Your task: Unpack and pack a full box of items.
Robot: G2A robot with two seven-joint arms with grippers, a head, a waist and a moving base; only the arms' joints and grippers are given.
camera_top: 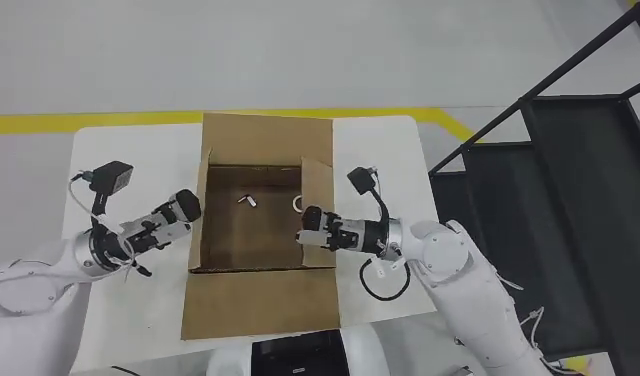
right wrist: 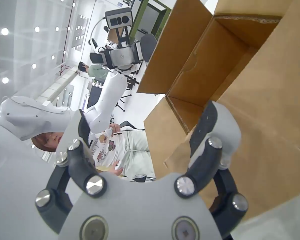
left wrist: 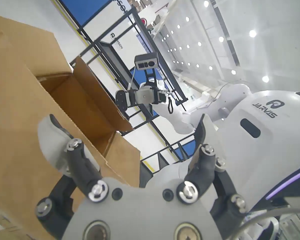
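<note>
White table [camera_top: 120, 141] by a yellow floor line [camera_top: 100, 122] holds the box [camera_top: 262, 138]; left pincer [camera_top: 188, 206], right pincer [camera_top: 304, 228] both apart.

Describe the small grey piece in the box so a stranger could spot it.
An open cardboard box sits on the white table. On its floor, toward the far wall, lies the small grey piece. Unlike the white round item nearby, it is elongated and grey.

The white table [camera_top: 378, 148] carried one open cardboard box [camera_top: 267, 138] at its middle (far and near flaps spread flat), with tabletop showing either side.
</note>
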